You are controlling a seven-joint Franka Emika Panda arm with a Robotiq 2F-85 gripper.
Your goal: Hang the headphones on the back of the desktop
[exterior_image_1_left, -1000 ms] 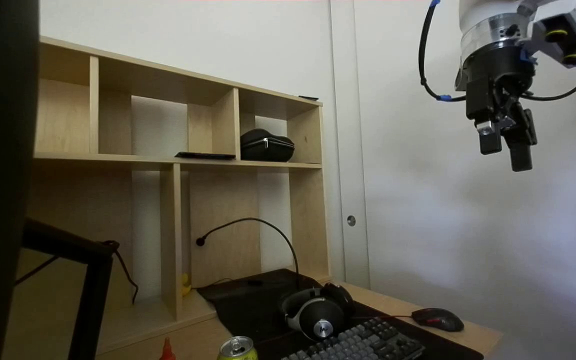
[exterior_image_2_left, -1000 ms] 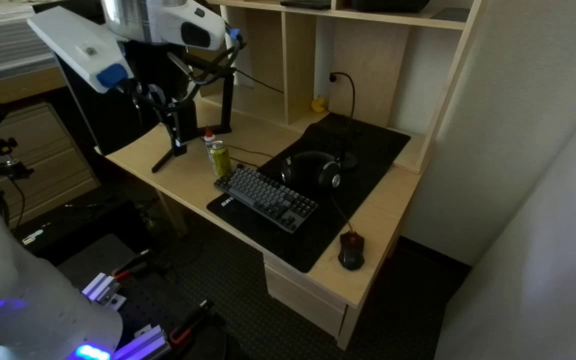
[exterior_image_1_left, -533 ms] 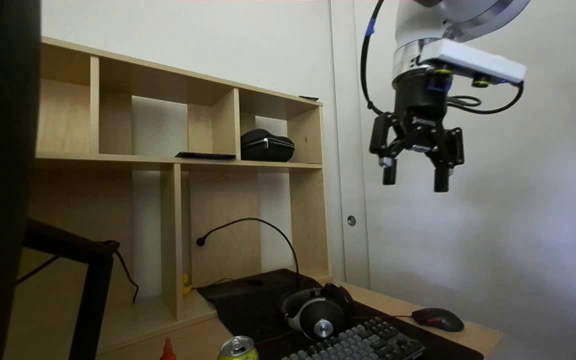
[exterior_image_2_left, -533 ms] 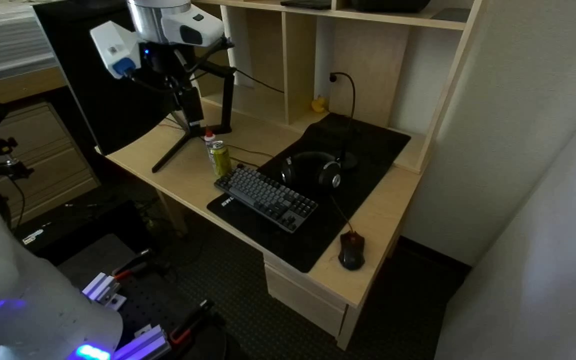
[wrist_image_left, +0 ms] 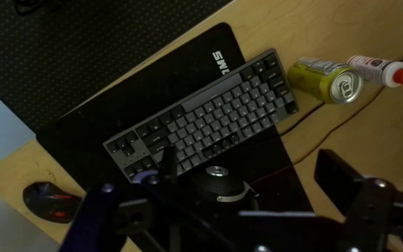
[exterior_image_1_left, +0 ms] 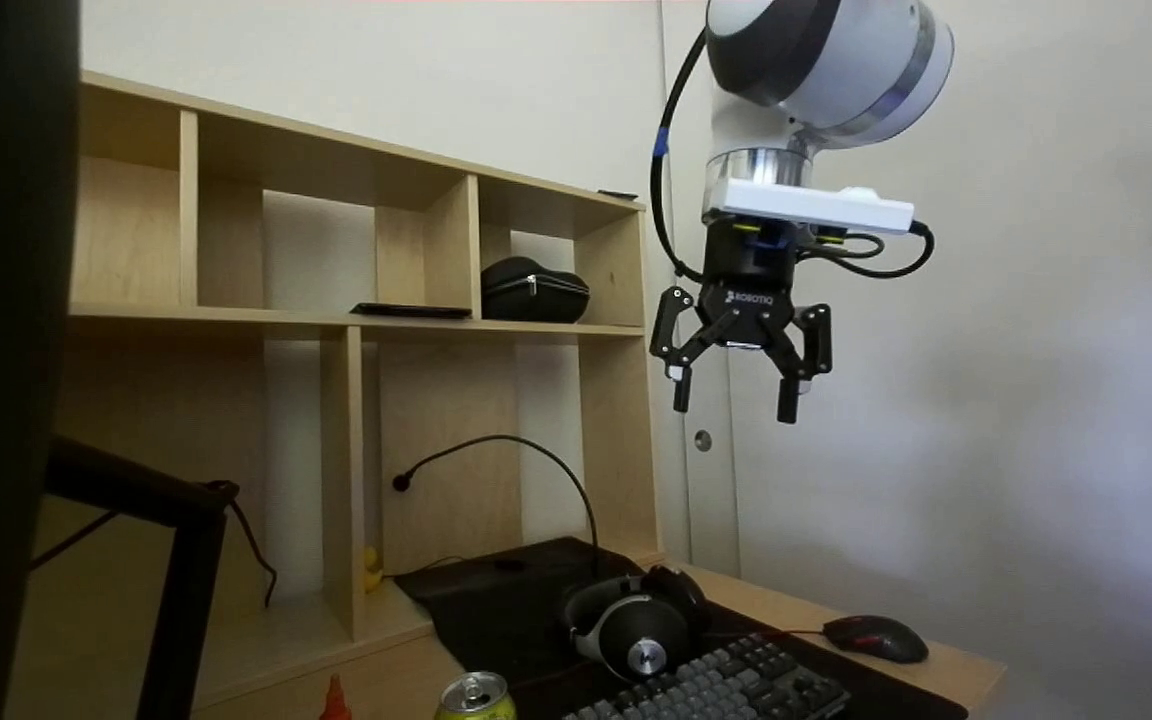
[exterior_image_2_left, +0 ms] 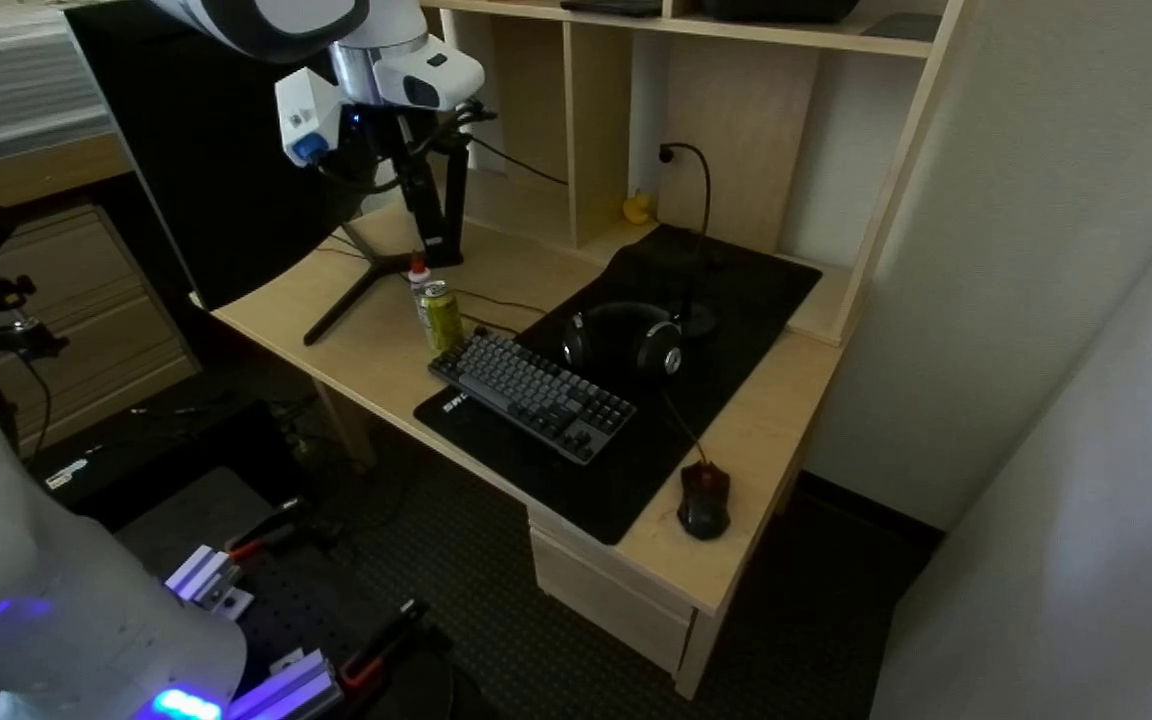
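Observation:
The black headphones with silver-grey trim lie on the black desk mat in both exterior views (exterior_image_1_left: 641, 635) (exterior_image_2_left: 658, 350). In the wrist view one round cup of the headphones (wrist_image_left: 219, 185) shows between the fingers, and the rest is hidden behind the gripper. My gripper (exterior_image_1_left: 734, 415) is open and empty, pointing down, well above the desk. Its two fingers are spread wide in the wrist view (wrist_image_left: 247, 152). The desktop is a large dark panel at the left of both exterior views (exterior_image_1_left: 1, 360) (exterior_image_2_left: 206, 150). Its black angled stand arm (exterior_image_1_left: 131, 487) also shows behind the gripper (exterior_image_2_left: 456, 195).
A keyboard (exterior_image_2_left: 536, 392) lies beside the headphones. A yellow-green can (exterior_image_2_left: 442, 318) and a red-tipped bottle (exterior_image_2_left: 418, 270) stand near the stand's foot. A thin gooseneck lamp (exterior_image_2_left: 707, 200) rises behind the headphones. A mouse (exterior_image_2_left: 703, 500) and wooden shelf unit (exterior_image_1_left: 341, 480) are also there.
My gripper has moved left and down in an exterior view, and right and slightly up in the other exterior view. It has turned so both spread fingers show. The headphones have not moved.

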